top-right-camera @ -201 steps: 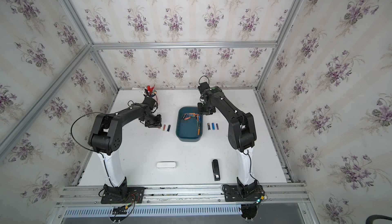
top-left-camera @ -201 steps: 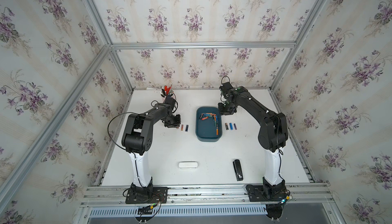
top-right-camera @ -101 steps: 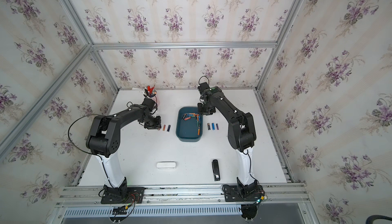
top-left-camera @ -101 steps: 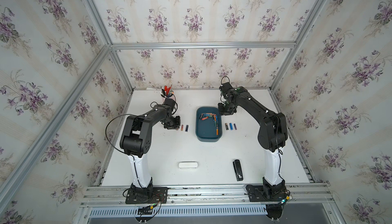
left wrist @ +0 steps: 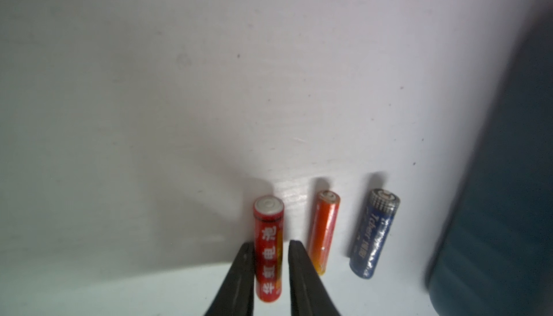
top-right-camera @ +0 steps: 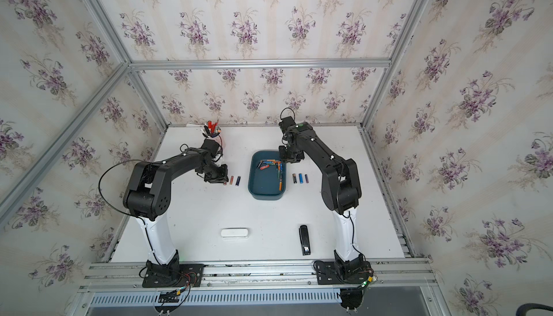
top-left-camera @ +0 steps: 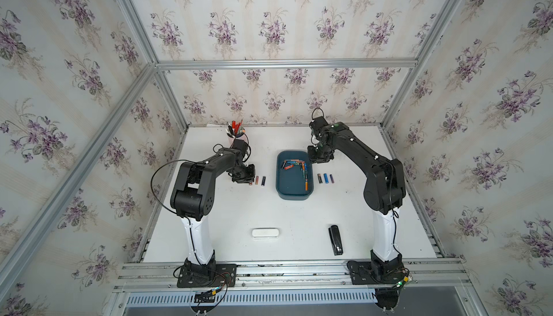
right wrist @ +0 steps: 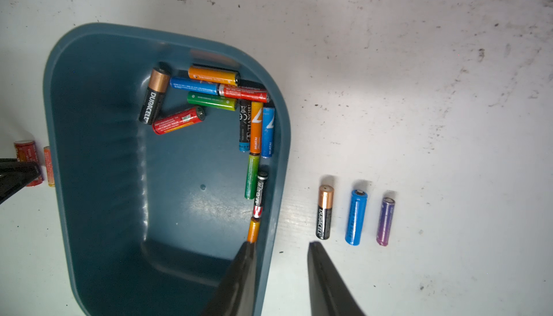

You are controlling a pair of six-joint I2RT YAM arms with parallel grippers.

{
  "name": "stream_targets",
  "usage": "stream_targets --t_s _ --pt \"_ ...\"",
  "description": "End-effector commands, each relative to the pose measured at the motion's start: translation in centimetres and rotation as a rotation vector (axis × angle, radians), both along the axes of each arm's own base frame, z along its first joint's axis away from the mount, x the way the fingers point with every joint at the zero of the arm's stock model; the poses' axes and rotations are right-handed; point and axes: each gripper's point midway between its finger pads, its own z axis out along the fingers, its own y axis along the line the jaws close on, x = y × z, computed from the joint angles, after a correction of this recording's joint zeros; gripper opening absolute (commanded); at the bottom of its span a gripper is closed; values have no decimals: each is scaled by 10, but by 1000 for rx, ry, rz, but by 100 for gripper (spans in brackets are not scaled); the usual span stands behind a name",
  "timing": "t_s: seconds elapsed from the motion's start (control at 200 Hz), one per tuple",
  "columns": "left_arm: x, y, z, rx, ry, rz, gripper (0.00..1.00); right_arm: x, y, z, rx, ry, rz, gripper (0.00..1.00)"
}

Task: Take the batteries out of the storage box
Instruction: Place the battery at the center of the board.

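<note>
Holding mixed batteries (right wrist: 256, 126) | storage box (right wrist: 98, 150) | dark teal, rounded corners

— The walls (top-left-camera: 269, 24)?
— Cream-striped paper with purple flower sprigs, edged by aluminium bars (top-left-camera: 284, 63).
— And underneath?
— A white tabletop (top-left-camera: 269, 209), scuffed with dark specks, evenly and softly lit.

Bright, even light; soft-blurred wrist-view edges.

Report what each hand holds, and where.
Nothing, apparently. The left hand flanks the red battery lying on the table, a gap on one side. The right hand is open, empty, over the storage box wall.
</note>
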Motion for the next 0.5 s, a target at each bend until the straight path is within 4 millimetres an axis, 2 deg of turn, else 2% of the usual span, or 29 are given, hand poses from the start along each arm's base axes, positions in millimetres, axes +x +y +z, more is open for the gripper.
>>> stream_targets --t_s 0.0,0.225,0.495 --pt "-2 0 -2 -2 10 15 27 -2 -1 0 -7 8 6 35" --pt "4 -1 11 -2 -13 13 29 0 5 7 9 -11 4 35" --pt "6 2 18 4 -24 14 32 0 28 7 28 -15 37 35"
